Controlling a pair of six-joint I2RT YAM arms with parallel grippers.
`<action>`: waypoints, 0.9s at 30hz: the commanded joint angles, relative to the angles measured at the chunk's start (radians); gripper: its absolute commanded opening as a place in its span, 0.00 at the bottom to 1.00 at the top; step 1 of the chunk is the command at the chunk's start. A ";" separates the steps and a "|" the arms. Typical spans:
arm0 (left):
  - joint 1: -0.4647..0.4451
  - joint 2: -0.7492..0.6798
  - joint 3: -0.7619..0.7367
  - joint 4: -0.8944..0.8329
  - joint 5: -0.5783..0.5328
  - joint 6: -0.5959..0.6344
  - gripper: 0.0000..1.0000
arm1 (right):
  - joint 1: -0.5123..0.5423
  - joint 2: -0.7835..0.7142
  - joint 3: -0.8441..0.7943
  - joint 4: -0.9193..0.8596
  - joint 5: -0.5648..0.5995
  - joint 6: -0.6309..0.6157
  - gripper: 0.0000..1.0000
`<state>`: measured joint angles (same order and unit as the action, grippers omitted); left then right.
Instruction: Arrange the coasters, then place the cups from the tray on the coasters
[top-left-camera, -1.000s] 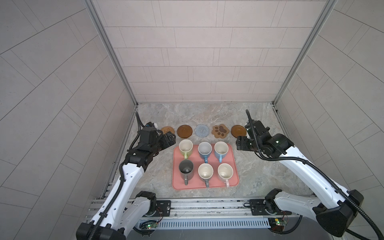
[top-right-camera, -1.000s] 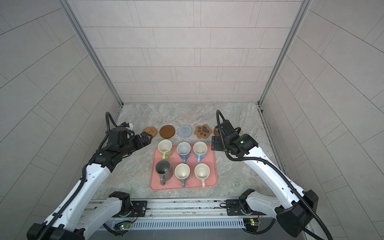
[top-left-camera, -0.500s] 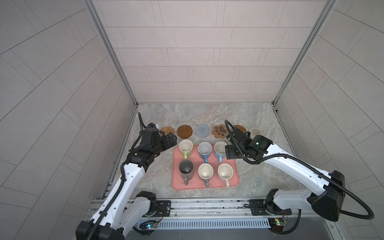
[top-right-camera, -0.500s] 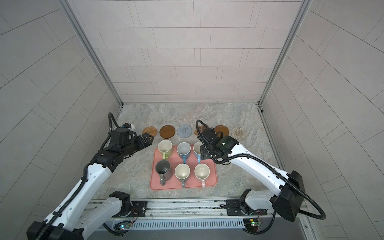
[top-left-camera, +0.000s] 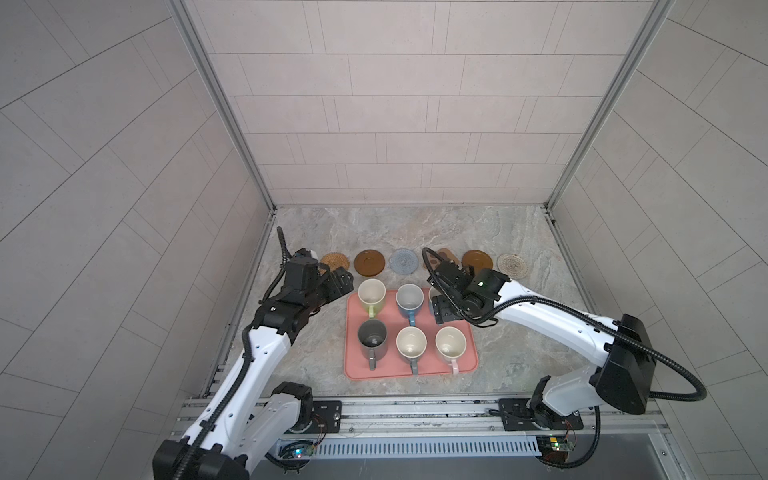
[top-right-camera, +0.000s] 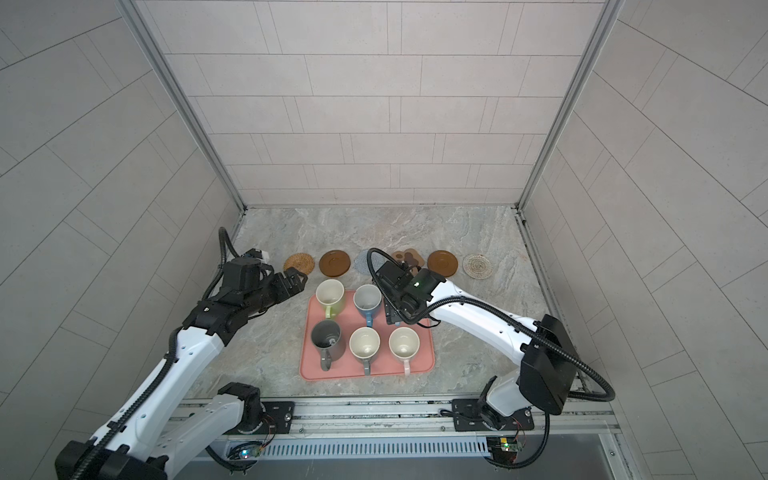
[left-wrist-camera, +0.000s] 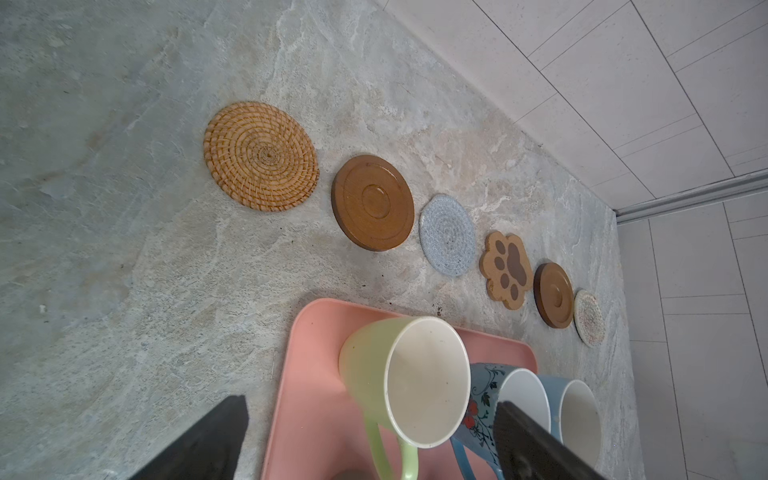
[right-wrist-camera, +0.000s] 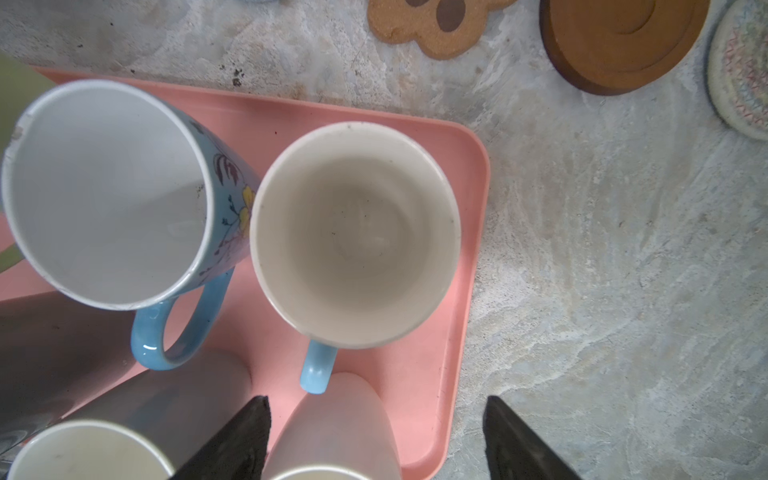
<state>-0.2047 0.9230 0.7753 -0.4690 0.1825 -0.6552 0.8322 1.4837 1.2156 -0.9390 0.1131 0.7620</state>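
Swung inward from the right end of the coaster row, the right gripper (right-wrist-camera: 376, 409) hangs over the plain blue cup (right-wrist-camera: 355, 232), jaws apart, gripping nothing. All six cups stand on the pink tray (top-left-camera: 415, 372). Beyond it six coasters lie in a line, from the rattan coaster (top-left-camera: 334, 261) to the beige crochet coaster (top-left-camera: 512, 264). The left gripper (top-left-camera: 343, 282), jaws wide and empty, sits just beside the green cup (top-left-camera: 371, 293)

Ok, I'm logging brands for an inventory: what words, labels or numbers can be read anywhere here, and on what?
None can be read.
The flowered blue cup carries only a floral pattern.
The paw coaster shows only a paw print.
The tray is plain.
Nothing else in view shows legible lettering.
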 joint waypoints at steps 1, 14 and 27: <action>-0.005 -0.006 0.000 0.004 -0.008 -0.012 1.00 | 0.014 0.029 0.018 -0.023 0.008 0.016 0.82; -0.006 -0.034 -0.041 0.008 -0.015 -0.029 1.00 | 0.018 0.098 0.010 -0.029 0.063 0.033 0.82; -0.008 -0.044 -0.054 0.007 -0.010 -0.041 1.00 | 0.001 0.143 0.006 -0.018 0.088 0.011 0.80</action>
<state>-0.2062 0.8917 0.7376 -0.4644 0.1780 -0.6827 0.8398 1.6215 1.2175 -0.9417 0.1669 0.7681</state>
